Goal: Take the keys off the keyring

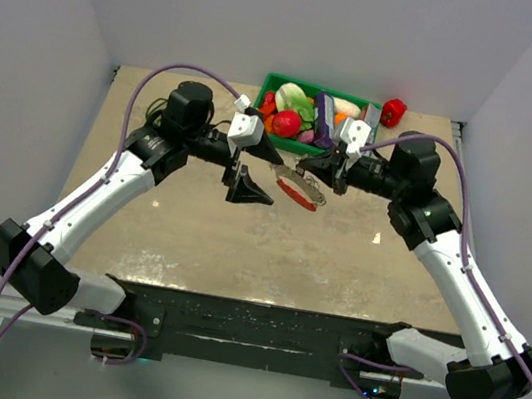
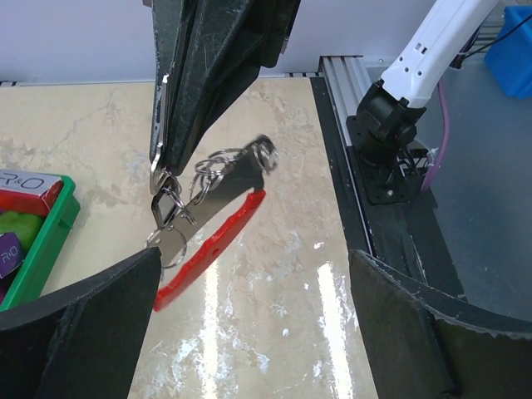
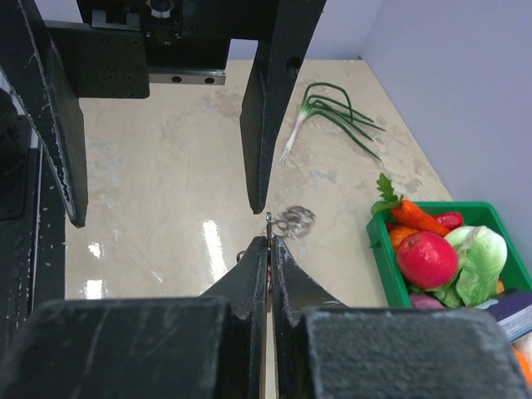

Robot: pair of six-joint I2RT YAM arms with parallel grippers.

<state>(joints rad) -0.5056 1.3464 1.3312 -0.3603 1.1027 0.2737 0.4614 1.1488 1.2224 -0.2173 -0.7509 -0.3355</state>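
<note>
L gripper (image 2: 253, 259) nearest cam: jaws spread wide, nothing in them. Bunch sits just ahead of the gap, no contact. R gripper (image 3: 268, 243) jaws pressed together on top end of small flat silvery metal keys (image 2: 218, 184). Thin silvery metal keyring (image 2: 209, 165) + red curved plastic tag (image 2: 212, 249) hang w/ them in air over beige marble-look table (image 2: 274, 332), near green plastic crate (image 2: 51, 237).
</note>
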